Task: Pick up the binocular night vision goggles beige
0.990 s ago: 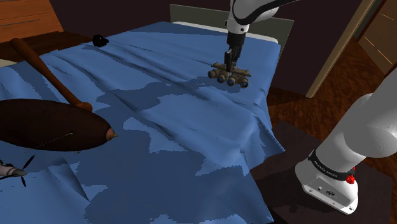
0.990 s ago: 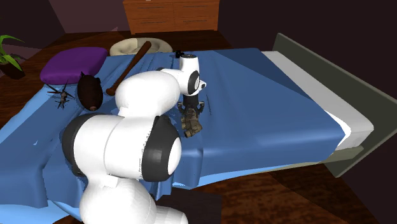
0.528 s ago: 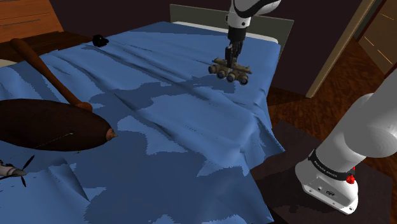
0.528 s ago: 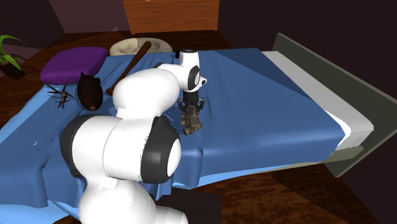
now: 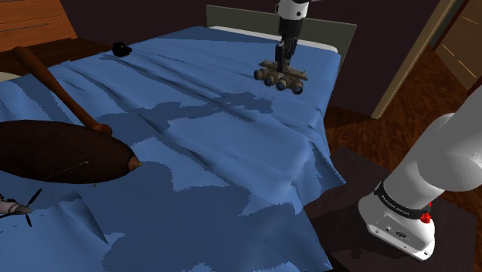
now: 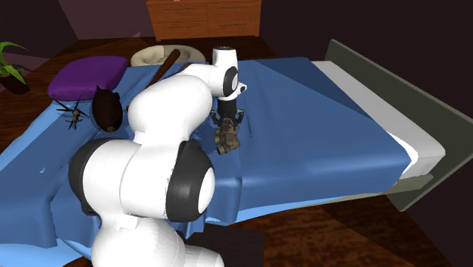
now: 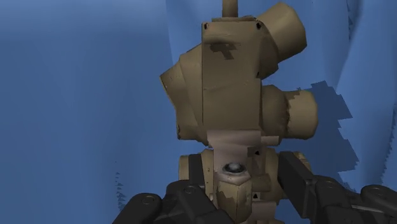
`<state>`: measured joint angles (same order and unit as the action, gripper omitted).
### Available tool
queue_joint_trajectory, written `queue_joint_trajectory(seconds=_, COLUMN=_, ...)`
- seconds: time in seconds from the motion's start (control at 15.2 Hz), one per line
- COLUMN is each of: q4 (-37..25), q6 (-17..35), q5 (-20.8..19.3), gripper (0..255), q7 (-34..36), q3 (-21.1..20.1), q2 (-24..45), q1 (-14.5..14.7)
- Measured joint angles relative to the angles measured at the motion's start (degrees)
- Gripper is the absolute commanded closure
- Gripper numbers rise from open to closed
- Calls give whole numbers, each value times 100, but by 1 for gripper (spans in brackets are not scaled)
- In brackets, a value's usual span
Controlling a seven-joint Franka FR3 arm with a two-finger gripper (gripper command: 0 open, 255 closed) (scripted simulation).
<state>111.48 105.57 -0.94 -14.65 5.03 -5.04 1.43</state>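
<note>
one pincer (image 5: 280, 66) clasps beige goggles (image 5: 281, 77), long axis roughly level.

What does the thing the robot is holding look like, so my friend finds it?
Find the big blue bed, then its end by the grey headboard. There the black gripper holds tan goggles clear of the bed: the only lumpy thing with round tubes, hanging in the air.

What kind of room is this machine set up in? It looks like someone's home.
Most likely a bedroom. A bed with a rumpled blue cover takes up most of the scene, a headboard stands at one end, and a wooden chest of drawers sits beyond it.
</note>
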Motion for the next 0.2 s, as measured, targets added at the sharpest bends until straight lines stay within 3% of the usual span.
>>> queue_joint_trajectory(seconds=0.2, q4=-174, q6=-189, q5=0, gripper=255, q7=-2, q3=0, q2=-15, q1=0)
